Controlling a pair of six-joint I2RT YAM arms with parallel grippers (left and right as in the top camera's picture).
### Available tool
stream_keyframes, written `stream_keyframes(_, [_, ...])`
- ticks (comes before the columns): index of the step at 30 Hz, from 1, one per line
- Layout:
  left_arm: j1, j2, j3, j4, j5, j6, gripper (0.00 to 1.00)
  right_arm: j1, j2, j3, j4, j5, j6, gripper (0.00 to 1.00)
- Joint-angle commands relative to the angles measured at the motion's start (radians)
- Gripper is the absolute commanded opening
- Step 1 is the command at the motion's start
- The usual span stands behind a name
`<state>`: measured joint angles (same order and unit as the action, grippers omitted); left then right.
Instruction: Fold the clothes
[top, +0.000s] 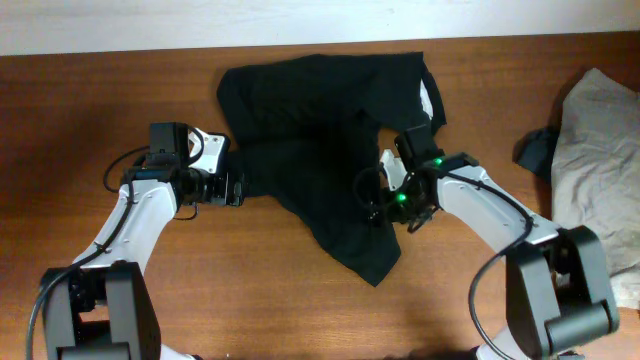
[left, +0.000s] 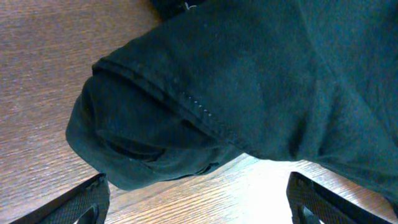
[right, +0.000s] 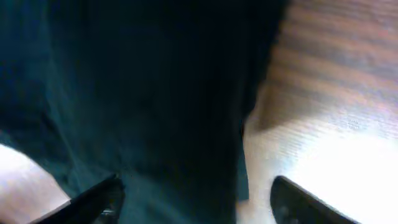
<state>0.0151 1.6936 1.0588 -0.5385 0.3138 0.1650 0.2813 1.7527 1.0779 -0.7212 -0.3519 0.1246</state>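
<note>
Item, one pair of black shorts (top: 330, 150), spread mid-table (top: 80, 100): we have the left gripper (left: 199, 205) wide apart at their left edge and the right gripper (right: 196, 199) apart astride their right, and we judge both layers need an even pinch.

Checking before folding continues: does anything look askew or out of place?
The black shorts lie skewed and bunched, one corner trailing toward the robot. A rumpled grey cloth is heaped apart at the far right.
</note>
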Motion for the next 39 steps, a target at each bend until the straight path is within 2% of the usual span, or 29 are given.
stream_keyframes(1, [-0.002, 0.009, 0.008, 0.002, 0.002, 0.017, 0.91, 0.0, 0.05, -0.01, 0.045, -0.085, -0.024, 0.35])
stream_keyframes(2, [-0.002, 0.009, 0.008, 0.002, 0.001, 0.017, 0.91, 0.0, 0.051, -0.01, 0.055, -0.084, -0.024, 0.04])
stream_keyframes(5, [-0.002, 0.009, 0.008, 0.002, 0.001, 0.017, 0.91, -0.01, 0.048, 0.028, 0.052, -0.05, -0.024, 0.04])
stream_keyframes(8, [-0.002, 0.009, 0.008, -0.004, 0.002, 0.017, 0.91, -0.035, 0.039, 0.193, -0.039, 0.058, -0.024, 0.04])
stream_keyframes(12, [-0.002, 0.009, 0.008, -0.013, 0.002, 0.017, 0.9, -0.04, 0.038, 0.481, -0.174, 0.314, -0.066, 0.04])
stream_keyframes(16, [-0.002, 0.009, 0.008, -0.007, 0.047, 0.017, 0.89, -0.04, 0.038, 0.627, -0.207, 0.414, -0.069, 0.04])
stream_keyframes(20, [0.001, 0.009, 0.008, 0.062, 0.117, 0.016, 0.89, -0.04, 0.038, 0.641, -0.207, 0.417, -0.069, 0.04])
stream_keyframes(25, [0.021, 0.008, 0.008, 0.136, 0.22, 0.016, 0.89, -0.04, 0.038, 0.641, -0.195, 0.612, -0.069, 0.04])
stream_keyframes(31, [0.044, 0.008, 0.008, 0.138, 0.24, 0.017, 0.89, -0.04, 0.038, 0.642, -0.208, 0.56, -0.068, 0.04])
stream_keyframes(34, [0.076, 0.014, 0.007, 0.137, 0.252, 0.017, 0.93, -0.04, 0.038, 0.642, -0.216, 0.539, -0.068, 0.04])
stream_keyframes(39, [0.121, 0.087, -0.024, 0.145, 0.408, 0.015, 0.95, -0.04, 0.038, 0.642, -0.218, 0.527, -0.065, 0.04])
